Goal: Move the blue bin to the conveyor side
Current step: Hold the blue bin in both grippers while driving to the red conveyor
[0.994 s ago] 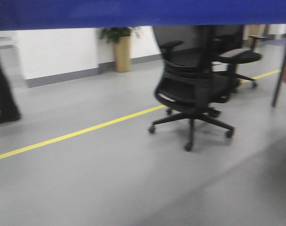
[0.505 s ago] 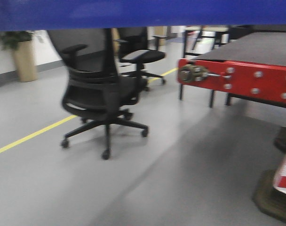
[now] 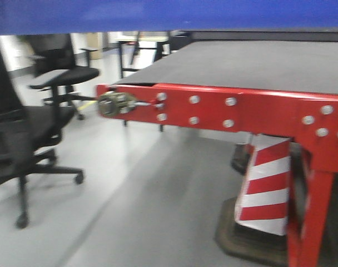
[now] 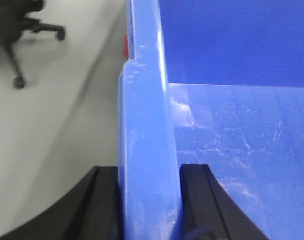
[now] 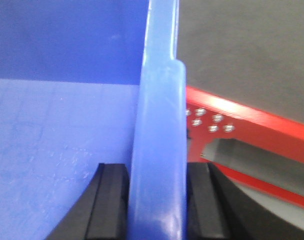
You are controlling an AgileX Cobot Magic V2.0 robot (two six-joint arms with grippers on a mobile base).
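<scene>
Holding the blue bin (image 4: pixel 232 130) aloft, your left gripper (image 4: pixel 149 200) and right gripper (image 5: pixel 158 200) each clamped on a side wall, you look mid-carry facing the conveyor (image 3: pixel 241 61); next, close in squarely and set it alongside.

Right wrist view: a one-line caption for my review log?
Right hand clamped on the rim of the glossy bright-blue plastic bin, red-framed dark grey conveyor belt just beyond.
</scene>
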